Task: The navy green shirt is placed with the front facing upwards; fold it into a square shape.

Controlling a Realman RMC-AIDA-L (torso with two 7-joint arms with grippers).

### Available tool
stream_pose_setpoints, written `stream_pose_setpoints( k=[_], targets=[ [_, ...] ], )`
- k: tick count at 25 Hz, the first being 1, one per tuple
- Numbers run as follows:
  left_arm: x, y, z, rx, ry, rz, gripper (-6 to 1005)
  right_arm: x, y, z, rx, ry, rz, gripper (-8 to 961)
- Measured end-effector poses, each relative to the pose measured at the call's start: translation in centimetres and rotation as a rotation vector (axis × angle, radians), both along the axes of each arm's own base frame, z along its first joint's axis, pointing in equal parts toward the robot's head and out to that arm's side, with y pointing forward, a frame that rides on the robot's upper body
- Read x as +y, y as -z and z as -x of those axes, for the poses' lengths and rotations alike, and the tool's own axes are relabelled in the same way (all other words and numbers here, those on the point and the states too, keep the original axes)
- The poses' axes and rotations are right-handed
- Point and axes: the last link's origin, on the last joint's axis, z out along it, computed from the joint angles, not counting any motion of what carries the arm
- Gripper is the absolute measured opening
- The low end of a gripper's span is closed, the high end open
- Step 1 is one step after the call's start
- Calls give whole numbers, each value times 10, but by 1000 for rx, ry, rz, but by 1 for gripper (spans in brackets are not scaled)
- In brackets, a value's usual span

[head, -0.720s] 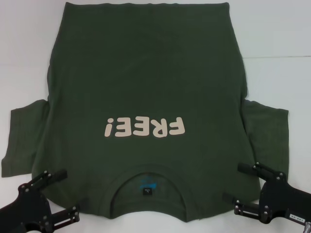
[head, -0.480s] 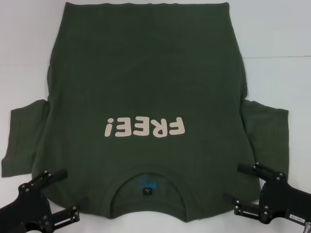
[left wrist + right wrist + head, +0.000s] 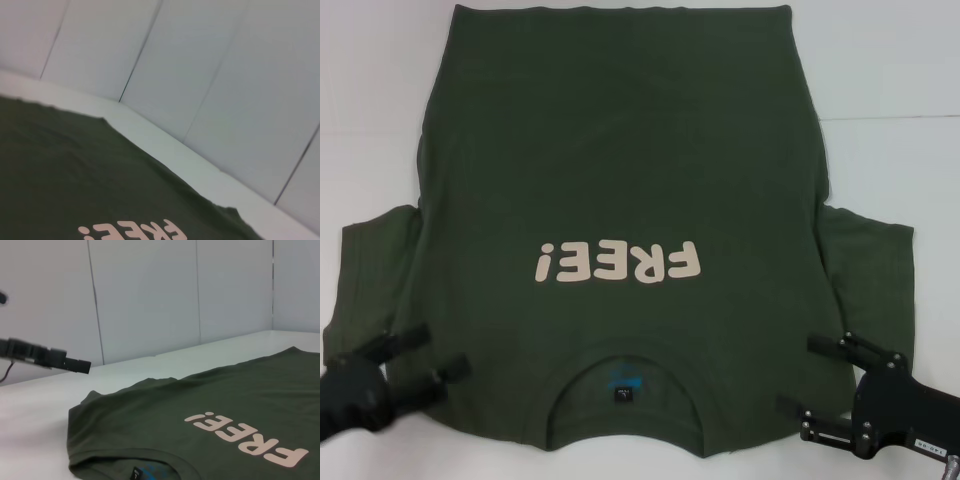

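Note:
The navy green shirt [image 3: 620, 170] lies flat and front up on the white table, collar [image 3: 623, 385] nearest me and hem at the far side. Its cream "FREE!" lettering [image 3: 617, 262] reads upside down in the head view. Both short sleeves are spread out to the sides. My left gripper [image 3: 420, 354] is open over the shirt's left shoulder, beside the left sleeve [image 3: 370, 290]. My right gripper [image 3: 812, 378] is open at the right shoulder edge with nothing between its fingers. The right wrist view shows the shirt [image 3: 200, 415] and one left finger [image 3: 65, 361] beyond it.
The white table [image 3: 900, 160] shows bare around the shirt on both sides. White wall panels [image 3: 200, 75] rise behind the table's far edge. The left wrist view looks across the shirt [image 3: 75, 175] toward that wall.
My left gripper has moved slightly forward and to the left, staying over the left shoulder area. The right gripper and the shirt have stayed where they were.

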Motion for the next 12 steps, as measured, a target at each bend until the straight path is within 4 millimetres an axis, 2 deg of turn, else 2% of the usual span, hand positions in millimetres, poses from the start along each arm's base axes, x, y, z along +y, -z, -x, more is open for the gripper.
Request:
stream_pose_setpoints(
  k=[8, 12],
  targets=[
    [34, -67, 6, -41, -265, 132, 897, 0, 1, 0, 1, -2, 5, 900],
    [56, -89, 12, 18, -451, 207, 895, 0, 1, 0, -2, 0, 5, 900]
  ],
)
